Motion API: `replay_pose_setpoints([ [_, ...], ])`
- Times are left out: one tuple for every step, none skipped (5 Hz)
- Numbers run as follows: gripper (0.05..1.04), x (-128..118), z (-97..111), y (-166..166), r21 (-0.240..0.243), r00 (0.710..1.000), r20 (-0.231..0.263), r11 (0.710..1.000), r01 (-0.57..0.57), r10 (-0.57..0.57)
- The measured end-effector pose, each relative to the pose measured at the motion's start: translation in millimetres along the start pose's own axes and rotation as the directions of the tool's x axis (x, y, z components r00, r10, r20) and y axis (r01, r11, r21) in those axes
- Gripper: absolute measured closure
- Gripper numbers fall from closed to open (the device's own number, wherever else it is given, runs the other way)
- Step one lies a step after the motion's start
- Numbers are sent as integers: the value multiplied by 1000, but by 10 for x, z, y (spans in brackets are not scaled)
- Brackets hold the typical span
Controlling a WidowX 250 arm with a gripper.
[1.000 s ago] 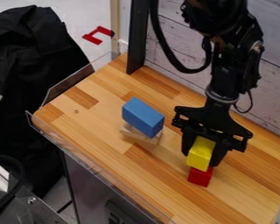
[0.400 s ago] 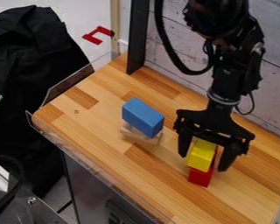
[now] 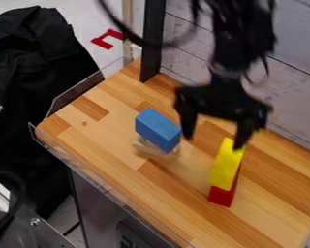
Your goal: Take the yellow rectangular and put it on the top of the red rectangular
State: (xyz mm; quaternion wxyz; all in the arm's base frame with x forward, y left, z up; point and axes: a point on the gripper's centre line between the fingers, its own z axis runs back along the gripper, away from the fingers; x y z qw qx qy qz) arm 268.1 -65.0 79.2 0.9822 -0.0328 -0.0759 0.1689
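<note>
- Yellow rectangular block [image 3: 224, 164] rests atop red rectangular block [image 3: 221, 195], inside wooden desk's [image 3: 106, 133] edges.
- Long axis runs front to back.
- Black two-finger gripper [image 3: 213, 141] hangs open nearby.

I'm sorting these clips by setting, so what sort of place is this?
Probably a robotics lab or workshop test station: a black robot arm hangs over a wooden work surface edged with a clear plastic guard, with colored blocks set out on it.
</note>
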Motion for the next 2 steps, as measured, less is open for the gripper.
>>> replay_pose_setpoints([
  [83,77,133,134,-4,999,50,1000,-20,20],
  [83,122,32,239,31,999,30,999,34,-35],
])
